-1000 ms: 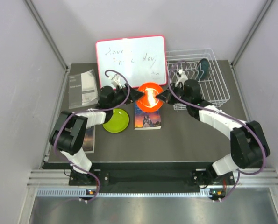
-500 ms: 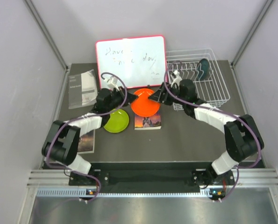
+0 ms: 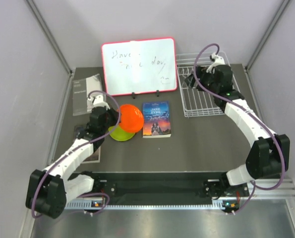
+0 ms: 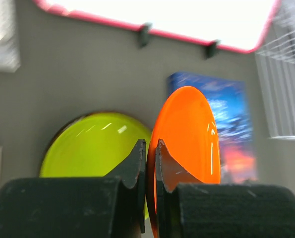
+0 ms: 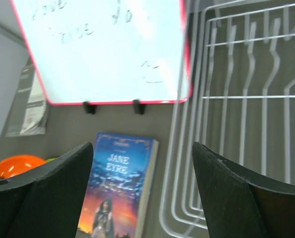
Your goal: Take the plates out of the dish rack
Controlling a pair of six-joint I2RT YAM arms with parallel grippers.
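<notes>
My left gripper [image 4: 151, 148] is shut on the rim of the orange plate [image 4: 187, 144], holding it on edge. The orange plate [image 3: 131, 117] hangs just above the lime green plate [image 3: 118, 134], which lies flat on the table left of the book. In the left wrist view the lime green plate [image 4: 88, 151] shows behind the left finger. My right gripper [image 5: 142, 145] is open with nothing between its fingers. It hovers over the left part of the white wire dish rack [image 5: 241, 99]. From above, my right gripper [image 3: 193, 79] and its arm cover the back of the dish rack [image 3: 206, 101].
A red-framed whiteboard [image 3: 139, 66] stands at the back, left of the rack. A paperback book [image 3: 156, 119] lies in front of it, between the plates and the rack. A grey leaflet [image 3: 87, 93] and a dark card [image 3: 91, 151] lie at the left.
The right gripper let go of the orange plate, opened and swung back over the rack. The left gripper shut on the plate and carried it left, above the green plate.
</notes>
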